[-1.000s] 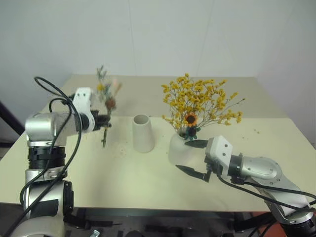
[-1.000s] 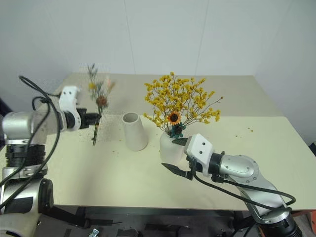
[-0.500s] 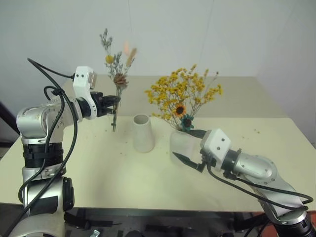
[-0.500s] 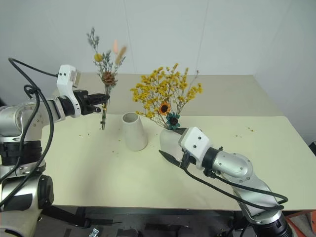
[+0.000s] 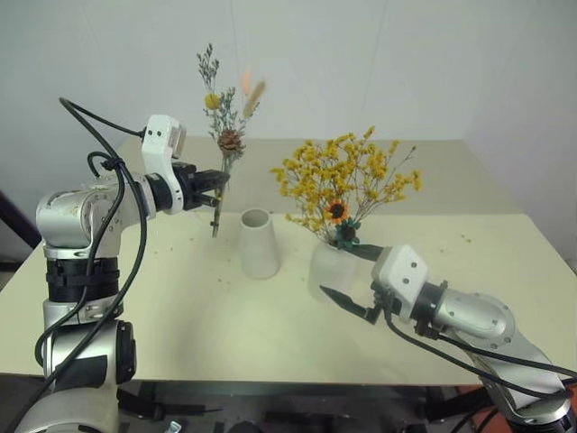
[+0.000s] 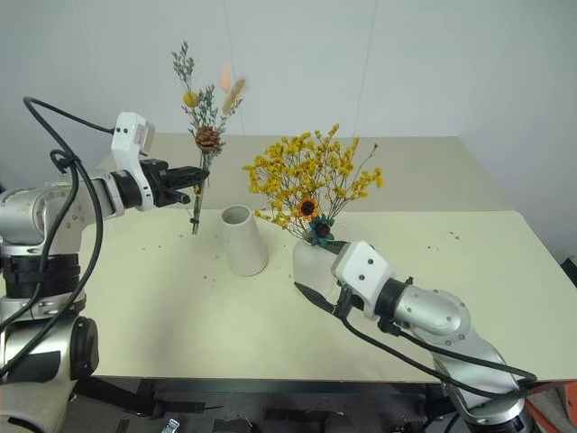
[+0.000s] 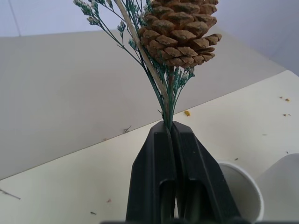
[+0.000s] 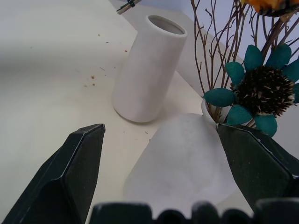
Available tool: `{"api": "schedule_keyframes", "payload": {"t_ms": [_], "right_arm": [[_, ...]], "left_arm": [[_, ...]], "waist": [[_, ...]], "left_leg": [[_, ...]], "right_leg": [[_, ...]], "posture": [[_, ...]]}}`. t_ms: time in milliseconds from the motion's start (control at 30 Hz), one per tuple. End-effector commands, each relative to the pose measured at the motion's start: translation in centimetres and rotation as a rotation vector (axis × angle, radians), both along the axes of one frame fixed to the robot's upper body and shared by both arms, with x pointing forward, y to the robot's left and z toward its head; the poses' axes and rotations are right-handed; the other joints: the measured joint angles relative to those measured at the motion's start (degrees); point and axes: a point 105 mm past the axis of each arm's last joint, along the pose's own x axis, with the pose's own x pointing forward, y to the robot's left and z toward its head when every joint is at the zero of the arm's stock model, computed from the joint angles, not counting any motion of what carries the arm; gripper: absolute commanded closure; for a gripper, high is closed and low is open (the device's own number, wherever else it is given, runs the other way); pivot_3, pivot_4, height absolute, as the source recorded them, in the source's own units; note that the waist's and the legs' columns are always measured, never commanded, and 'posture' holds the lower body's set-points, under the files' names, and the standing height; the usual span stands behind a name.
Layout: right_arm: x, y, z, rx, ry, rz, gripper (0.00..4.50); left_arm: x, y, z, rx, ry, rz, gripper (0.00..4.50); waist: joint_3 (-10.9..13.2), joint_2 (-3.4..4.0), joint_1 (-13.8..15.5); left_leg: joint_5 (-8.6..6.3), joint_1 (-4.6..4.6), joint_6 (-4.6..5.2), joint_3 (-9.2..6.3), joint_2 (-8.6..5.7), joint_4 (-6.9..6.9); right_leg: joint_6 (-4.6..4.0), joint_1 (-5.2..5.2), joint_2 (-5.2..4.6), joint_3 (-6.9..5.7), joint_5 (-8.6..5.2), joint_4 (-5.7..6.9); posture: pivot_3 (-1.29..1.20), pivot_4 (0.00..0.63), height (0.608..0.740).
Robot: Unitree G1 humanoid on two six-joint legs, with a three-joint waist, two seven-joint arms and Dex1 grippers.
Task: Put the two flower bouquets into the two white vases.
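My left gripper [image 5: 216,178] is shut on the stems of the slim sprig bouquet [image 5: 225,135], holding it upright in the air just left of the tall cone vase [image 5: 259,244]. Its pinecone [image 7: 180,32] rises right above the closed fingertips [image 7: 161,135]. The bushy yellow bouquet [image 5: 347,185] with a small sunflower stands in the short round vase [image 5: 326,269]. My right gripper [image 5: 343,273] is open, its jaws flanking that round vase [image 8: 182,163] with a gap on each side. The cone vase [image 8: 147,70] is empty.
The cream table [image 5: 180,316] carries scattered flower crumbs around the vases. A white wall stands behind the table's far edge. Black cables loop off my left arm [image 5: 99,171].
My left gripper has lifted the slim bouquet up and to the right, nearer the cone vase, turning it upright. The bushy bouquet swayed in its vase. My right gripper stayed by the round vase.
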Motion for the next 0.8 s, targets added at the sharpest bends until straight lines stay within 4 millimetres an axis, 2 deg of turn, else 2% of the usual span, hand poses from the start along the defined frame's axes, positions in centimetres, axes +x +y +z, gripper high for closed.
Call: {"api": "schedule_keyframes", "payload": {"t_ms": [33,233,433,800], "right_arm": [[-0.6,-0.5,0.4,-0.013,-0.008,0.009,0.00],[-1.4,-0.4,0.0,-0.017,0.005,0.032,0.00],[-1.9,0.2,0.1,0.020,0.002,0.041,0.00],[-0.5,1.8,0.0,0.104,0.016,-0.016,0.00]], "left_arm": [[-0.8,-1.1,2.6,-0.002,-0.104,-0.086,4.45],[-0.8,-2.5,3.0,0.011,-0.119,-0.159,4.45],[-0.8,-3.2,3.0,0.016,-0.119,-0.199,4.45],[-1.1,-3.7,3.0,0.032,-0.108,-0.242,4.45]], "waist": [[0.00,0.00,0.06],[0.00,-0.01,-0.01],[0.00,-0.01,-0.04],[0.00,-0.01,-0.05]], "left_leg": [[0.00,-0.01,0.00,0.00,0.00,0.00],[0.00,0.00,0.00,0.00,0.00,0.00],[0.00,-0.01,0.00,0.00,0.00,0.00],[0.00,-0.03,0.00,0.00,0.00,0.00]], "right_leg": [[0.00,0.00,0.00,0.00,0.00,0.00],[0.04,0.02,0.00,0.00,-0.03,-0.02],[0.05,0.02,0.00,0.00,-0.03,-0.02],[0.03,-0.02,0.01,0.00,-0.02,0.00]], "posture": [[0.00,0.150,0.740],[0.00,0.150,0.740],[0.00,0.150,0.740],[0.00,0.150,0.740]]}}
